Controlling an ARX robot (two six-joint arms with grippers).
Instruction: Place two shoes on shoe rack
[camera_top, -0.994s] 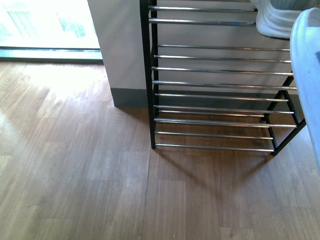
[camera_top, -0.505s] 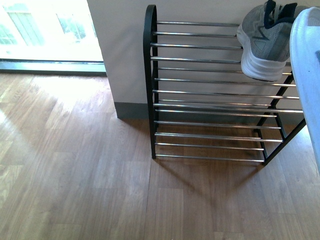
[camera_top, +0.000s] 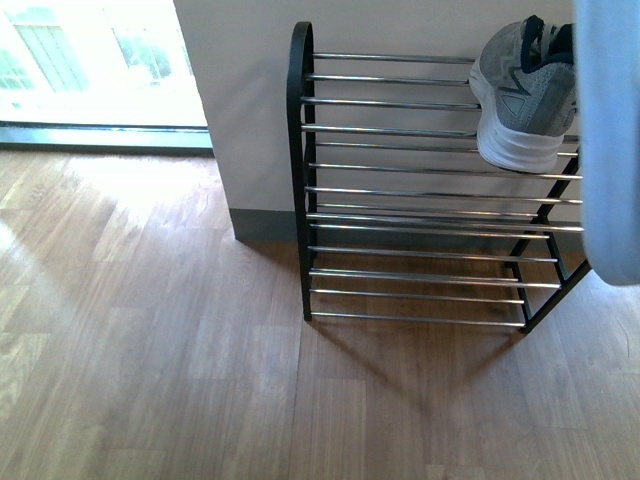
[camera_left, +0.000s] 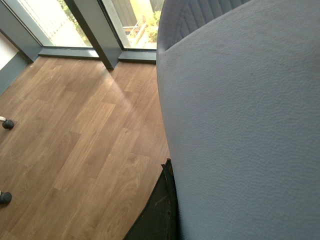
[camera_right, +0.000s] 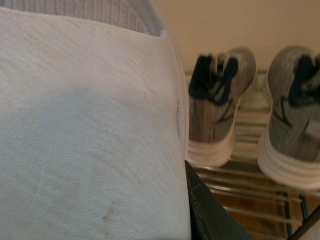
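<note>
Close against the wrist cameras, the left sandal (camera_left: 240, 125) and right sandal (camera_right: 85, 125) are filling both views and hiding one finger each of the left gripper (camera_left: 161, 210) and right gripper (camera_right: 207, 215), so their grip cannot be told. Farther off, two grey sneakers (camera_right: 215, 115) are sitting on the shoe rack's (camera_top: 298, 150) top rods, heels toward the robot, long axes running to the wall (camera_top: 240, 100).

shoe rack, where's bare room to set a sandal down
Bare: rods between the black end frame and the grey sneaker, plus the lower tiers. Crowded: right end, where a second sneaker sits beside it and the sandal hides the rest.
</note>
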